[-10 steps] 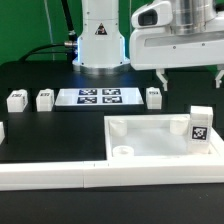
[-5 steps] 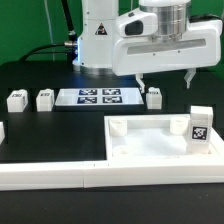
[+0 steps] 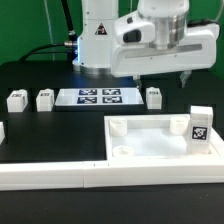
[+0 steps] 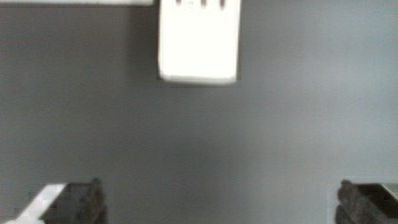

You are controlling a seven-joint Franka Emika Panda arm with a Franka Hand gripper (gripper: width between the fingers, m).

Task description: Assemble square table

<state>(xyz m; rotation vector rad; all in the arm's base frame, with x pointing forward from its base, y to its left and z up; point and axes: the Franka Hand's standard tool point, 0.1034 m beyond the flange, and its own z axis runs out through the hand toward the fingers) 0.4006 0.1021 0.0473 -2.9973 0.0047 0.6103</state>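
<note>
border rail point(image 3: 50, 176): closest to the camera, a long white strip along the front of the black table point(image 3: 50, 135)
square table top point(image 3: 150, 147): white tray lying flat right behind the rail, toward the exterior view's right, rim up, with round sockets showing in its corners
tagged leg point(image 3: 200, 126): standing upright at the top's near corner on the exterior view's right, black-and-white tag facing the camera; honestly can't tell if it's seated in the socket or just standing there
edge leg point(image 3: 2, 131): small white block, half cut off at the exterior view's left edge
far-left leg point(image 3: 15, 99): small tagged block sitting on the table, well apart from the top
second leg point(image 3: 44, 99): just beside the far-left one, between it and the marker board
marker board point(image 3: 97, 97): flat white sheet with black tags, lying mid-table
leg by the board point(image 3: 153, 95): just off the board's end on the exterior view's right, not touching it
gripper point(image 3: 161, 78): hanging in the air roughly above that leg, jaws spread wide, nothing held
wrist view: gripper point(image 4: 222, 205) shows its fingertips point(image 4: 71, 203) far apart with only dark table between them; a white block point(image 4: 199, 45) lies ahead, clear of both
robot base point(image 3: 100, 40): white, at the very back
</note>
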